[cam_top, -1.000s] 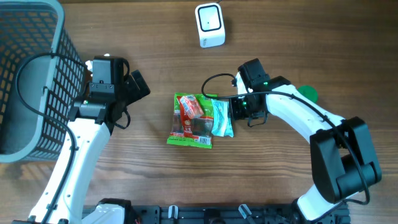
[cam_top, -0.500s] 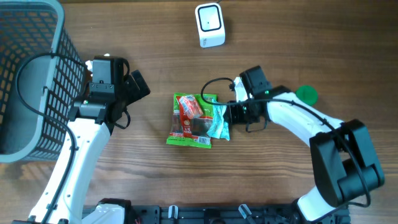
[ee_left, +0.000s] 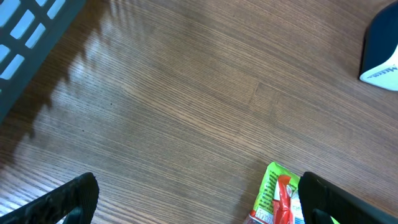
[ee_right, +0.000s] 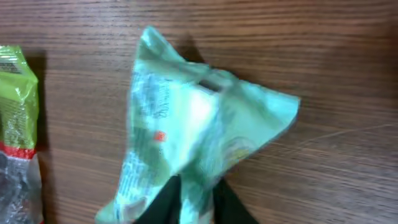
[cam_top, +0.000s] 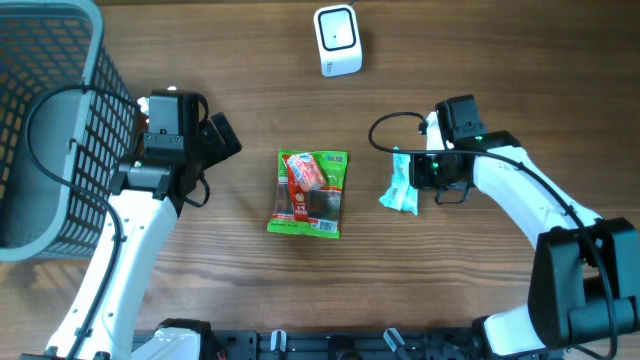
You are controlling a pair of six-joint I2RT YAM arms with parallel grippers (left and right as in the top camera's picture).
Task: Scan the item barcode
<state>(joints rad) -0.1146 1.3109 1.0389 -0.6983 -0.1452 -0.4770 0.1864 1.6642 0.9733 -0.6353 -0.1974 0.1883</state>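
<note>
Now our right tool (ee_right: pixel 193 202) is clamped on the lower edge of the mint-green packet (ee_right: pixel 186 124), holding it to the right of the green snack pack (cam_top: pixel 311 195) and apart from it. We judge it should be carried to the white scanner (cam_top: pixel 337 40) at the far side of the counter (cam_top: pixel 450 300), with the film flat and the barcode face turned toward it. The packet's print is too blurred to read. Our left tool (ee_left: pixel 198 198) stands wide apart, holding nothing.
</note>
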